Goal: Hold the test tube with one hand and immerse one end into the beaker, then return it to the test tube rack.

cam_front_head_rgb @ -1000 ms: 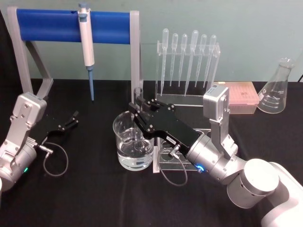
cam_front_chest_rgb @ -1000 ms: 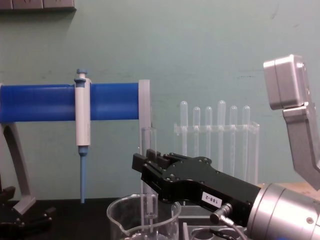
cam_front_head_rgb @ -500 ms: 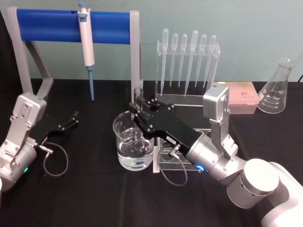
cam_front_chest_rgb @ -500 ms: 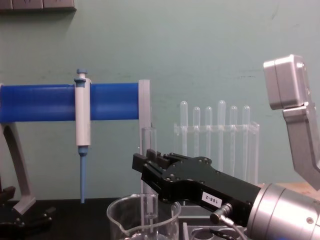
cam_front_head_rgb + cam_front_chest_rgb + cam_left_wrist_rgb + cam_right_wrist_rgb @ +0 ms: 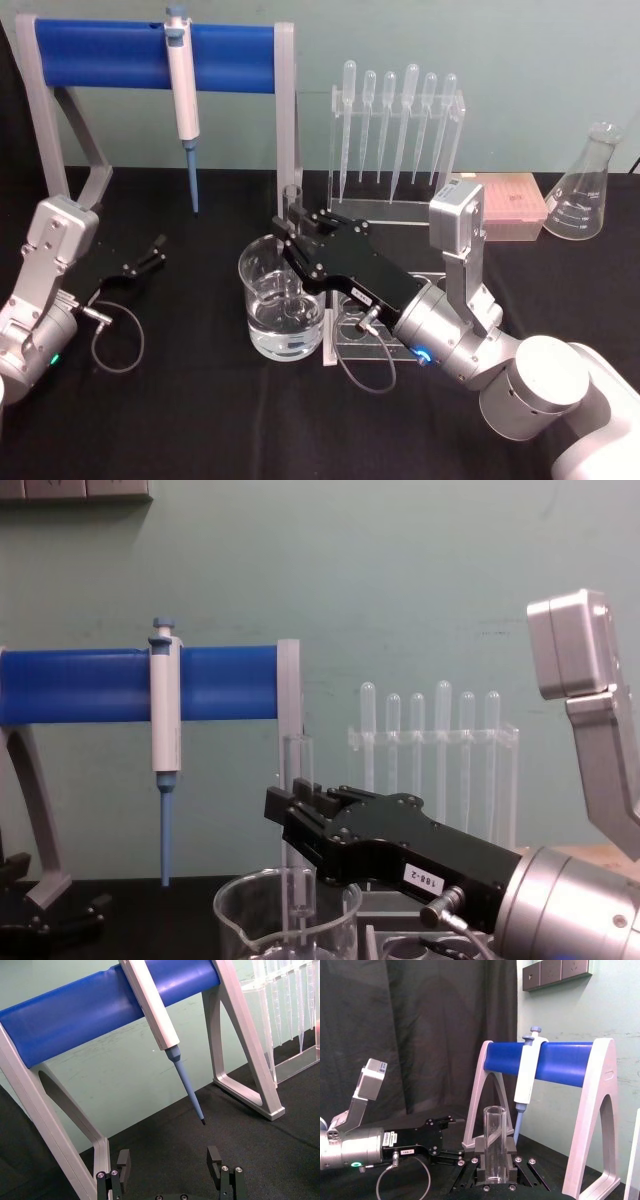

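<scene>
My right gripper is shut on the test tube, a clear glass tube held upright with its open rim above the black fingers. The tube's lower end hangs inside the beaker, a wide glass vessel with a pour spout and water in its bottom. I cannot tell whether the tube's end touches the water. In the right wrist view the tube stands clamped between the pads. My left gripper rests open on the black table at the left, fingers apart.
A blue-barred stand holding a white-and-blue pipettor stands at the back left. A clear rack of plastic pipettes is behind the beaker. A pink box and a conical flask sit far right. A clear tube rack lies under my right gripper.
</scene>
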